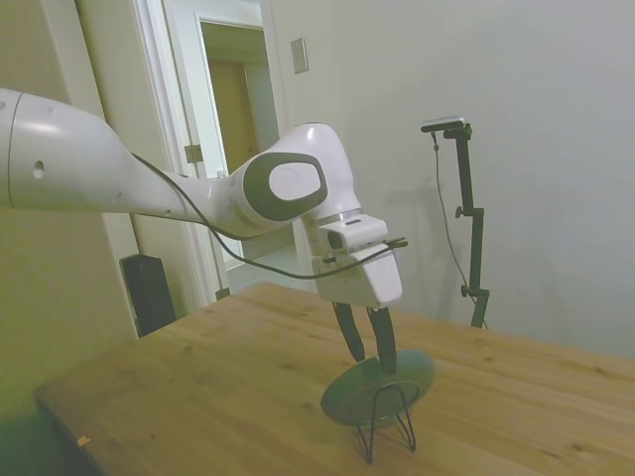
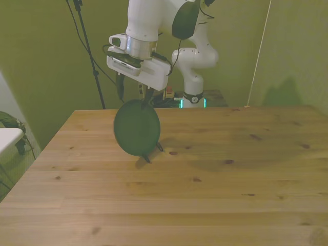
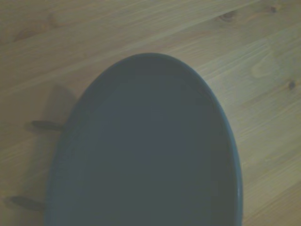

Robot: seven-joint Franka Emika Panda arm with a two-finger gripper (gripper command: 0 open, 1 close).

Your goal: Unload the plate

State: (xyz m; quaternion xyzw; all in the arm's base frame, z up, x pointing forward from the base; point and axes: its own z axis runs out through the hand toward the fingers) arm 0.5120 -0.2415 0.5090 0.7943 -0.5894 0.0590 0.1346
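Note:
The grey-green plate (image 1: 344,401) (image 2: 137,128) leans tilted in a thin black wire stand (image 1: 388,424) (image 2: 154,148) near the middle of the wooden table. My gripper (image 1: 372,361) (image 2: 134,97) hangs right at the plate's upper rim, its two dark fingers (image 1: 348,335) spread apart, open, on either side of that rim. The wrist view is filled by the plate's shallow face (image 3: 150,150), with two stand feet (image 3: 44,125) poking out beside it. I cannot tell whether a finger touches the rim.
Bare wooden table (image 2: 230,174) spreads all around the stand. A doorway and a dark speaker-like box (image 1: 149,293) stand beyond the table's far edge in the side view. The robot's base (image 2: 192,77) stands behind the table.

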